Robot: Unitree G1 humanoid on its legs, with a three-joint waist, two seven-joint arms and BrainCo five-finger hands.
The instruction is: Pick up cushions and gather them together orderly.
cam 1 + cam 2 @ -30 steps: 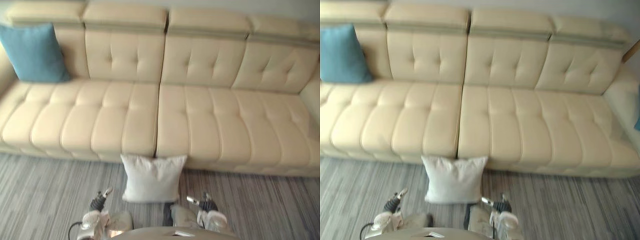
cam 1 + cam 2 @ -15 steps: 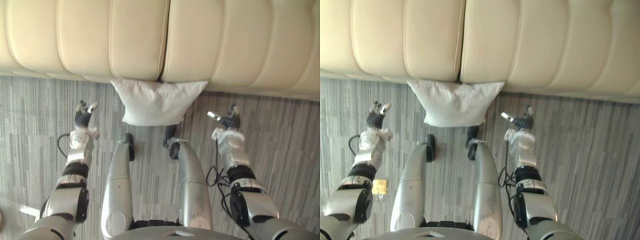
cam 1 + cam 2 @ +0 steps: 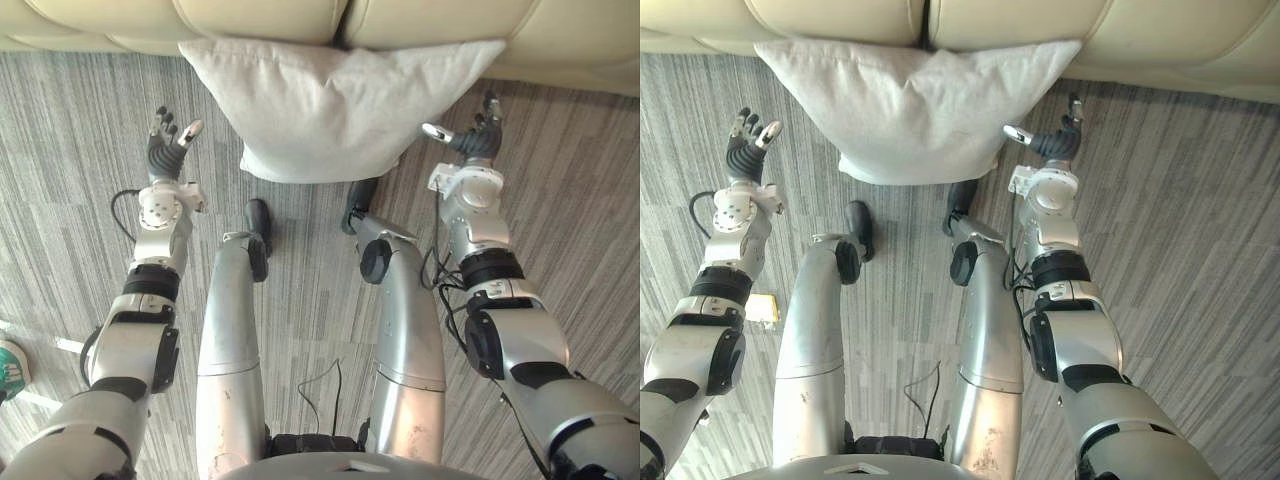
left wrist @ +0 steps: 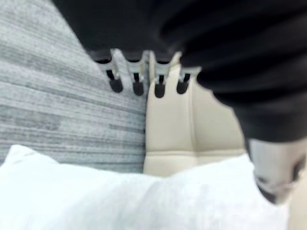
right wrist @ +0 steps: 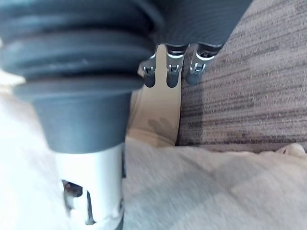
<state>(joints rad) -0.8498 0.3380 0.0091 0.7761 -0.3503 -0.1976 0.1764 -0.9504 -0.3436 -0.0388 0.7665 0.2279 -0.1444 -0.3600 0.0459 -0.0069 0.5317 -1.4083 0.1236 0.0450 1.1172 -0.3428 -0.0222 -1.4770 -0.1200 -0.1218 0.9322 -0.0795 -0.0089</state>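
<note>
Beside the sofa (image 3: 270, 15), left hand (image 3: 163, 148) and right hand (image 3: 472, 140), both released, now flank the white cushion (image 3: 340, 105) more closely: grasp appears next.

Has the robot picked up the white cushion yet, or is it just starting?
Just starting. Nothing looks done yet: the white cushion lies on the carpet, leaning against the sofa. In hand: the left hand and right hand are open, one at each side of it, neither gripping it. Left to do: grasp it, lift it and set it tidily.
</note>
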